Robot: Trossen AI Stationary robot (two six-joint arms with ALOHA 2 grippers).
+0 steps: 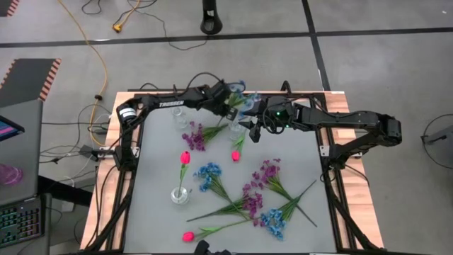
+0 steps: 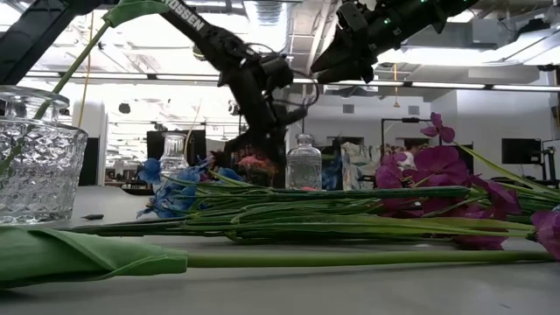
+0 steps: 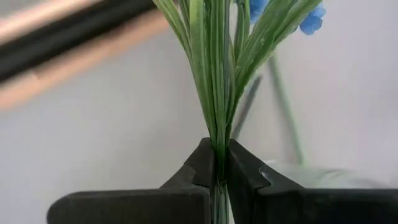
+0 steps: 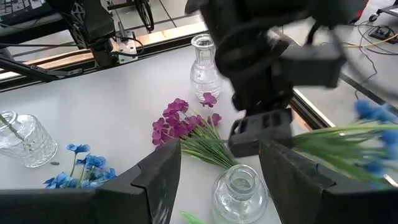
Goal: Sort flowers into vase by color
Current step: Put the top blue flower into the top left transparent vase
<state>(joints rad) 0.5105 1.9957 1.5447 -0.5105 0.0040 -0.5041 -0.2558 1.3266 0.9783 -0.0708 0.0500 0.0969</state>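
Note:
My left gripper [image 1: 232, 106] is at the table's far middle, shut on a blue flower [image 1: 245, 99], whose blooms [image 4: 379, 115] show in the right wrist view. My right gripper [image 4: 219, 149] is open and empty beside it, above a small clear bottle vase [image 4: 239, 190]. A second bottle vase [image 4: 204, 68] stands farther left. A glass vase [image 1: 180, 194] holds a pink tulip [image 1: 185, 159] upright. A purple flower [image 1: 195, 136] and a pink tulip [image 1: 236, 154] lie flat near the grippers. My left gripper pinches the blue flower's bunch of green stalks [image 3: 217, 140] between its two fingers, below the blooms. The fingers point down and lie across the stalks [image 4: 329, 146]. The flower is lifted clear of the table and lies roughly level, with its blooms away from the gripper.
Several blue, purple and pink flowers lie in a heap at the near right of the table [image 1: 258, 202]. One pink tulip [image 1: 188, 236] lies at the near edge. The table's far-right part is bare. Cables and a laptop lie beyond the table's left side.

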